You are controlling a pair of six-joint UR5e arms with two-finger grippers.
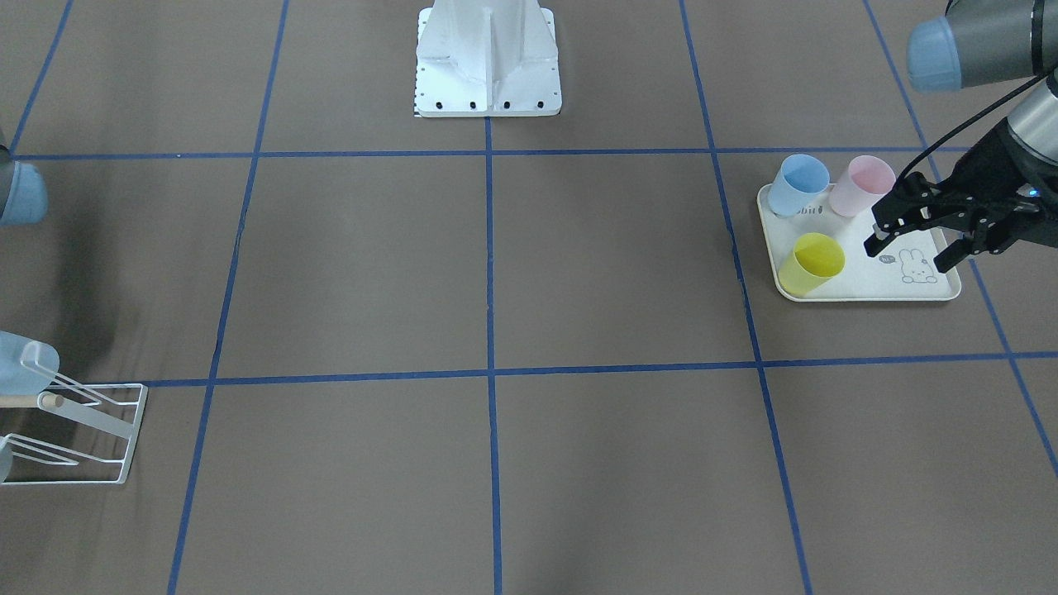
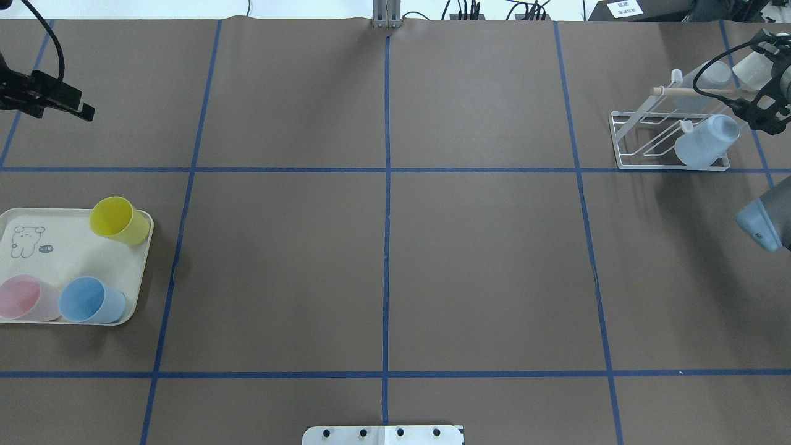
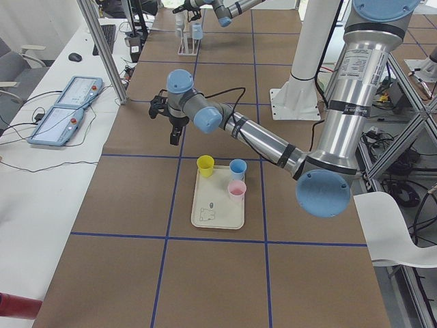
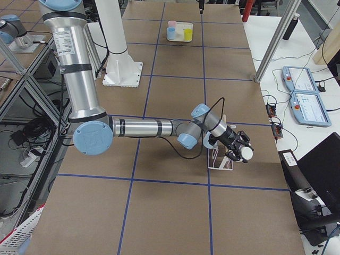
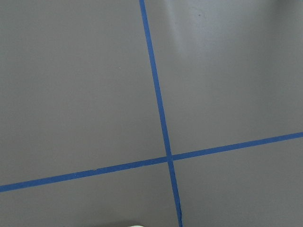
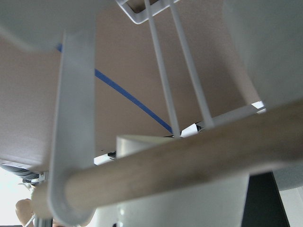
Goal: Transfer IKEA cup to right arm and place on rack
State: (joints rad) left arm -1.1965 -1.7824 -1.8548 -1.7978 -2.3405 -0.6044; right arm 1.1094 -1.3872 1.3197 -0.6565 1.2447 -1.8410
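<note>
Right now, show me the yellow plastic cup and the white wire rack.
yellow plastic cup (image 2: 120, 221): overhead exterior view, inner wall of its mouth.
white wire rack (image 2: 686, 91): overhead exterior view, its wooden dowel.

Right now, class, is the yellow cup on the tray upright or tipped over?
Upright: the yellow cup stands on its base on the rabbit-print tray, open mouth facing up.

a brown paper-covered surface (image 2: 482, 259) is crossed by blue tape lines (image 2: 387, 247) into large squares. in the left side view a second, white surface (image 3: 27, 198) runs along 9 o'clock, carrying two blue-edged tablets (image 3: 58, 125) (cables (image 3: 51, 165) trail off them); a grey chair (image 3: 10, 65) sits at 10 o'clock.
</note>
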